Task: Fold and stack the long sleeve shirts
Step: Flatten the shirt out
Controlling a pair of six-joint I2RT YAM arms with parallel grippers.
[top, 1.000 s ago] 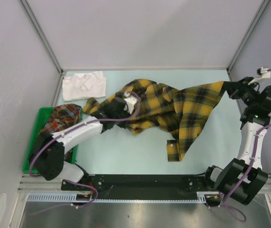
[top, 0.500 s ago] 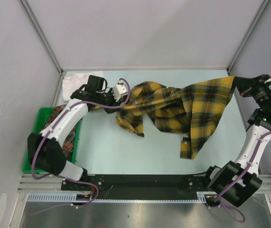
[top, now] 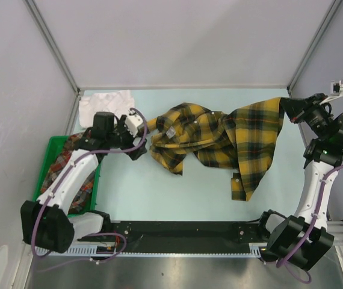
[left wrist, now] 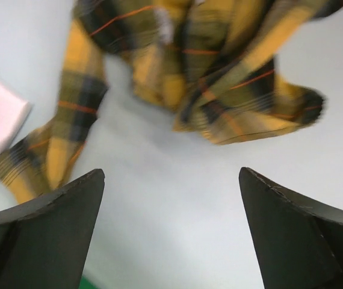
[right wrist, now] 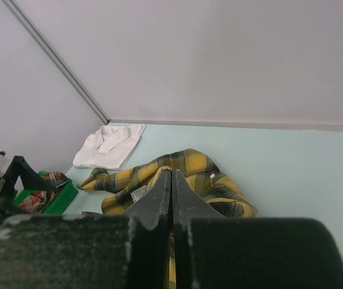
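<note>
Pale blue-green tabletop (top: 159, 186), grey walls on three sides: the yellow-and-black plaid shirt (top: 219, 135) sprawls crumpled across the middle and right. One corner is lifted off the surface to the right gripper (top: 286, 107) at the far right edge, which I see clamped on that cloth. From my overhead view I count three shirts: this one, a white shirt (top: 105, 99) lying in the far left corner, and a red-orange plaid shirt (top: 51, 171) in the single green bin (top: 54, 139) at the left edge. Two grippers are in frame. The left gripper (top: 139, 139) sits just beside the left end of the yellow-and-black plaid shirt, between it and the white shirt. From overhead I cannot tell whether it touches cloth. Its wrist camera settles that: both fingers (left wrist: 51, 229) stand wide apart over bare table with nothing between them. The crumpled plaid edge lies just ahead of the tips, and a sliver of the white shirt shows at the left border. The right wrist camera gives what the top view hides: its two fingers pressed flat together, with a strip of yellow plaid showing beneath them. Beyond them the rest of that shirt is heaped on the table, the white shirt lies past it near the back wall, and the bin and the left arm (right wrist: 3, 180) sit at far left.
</note>
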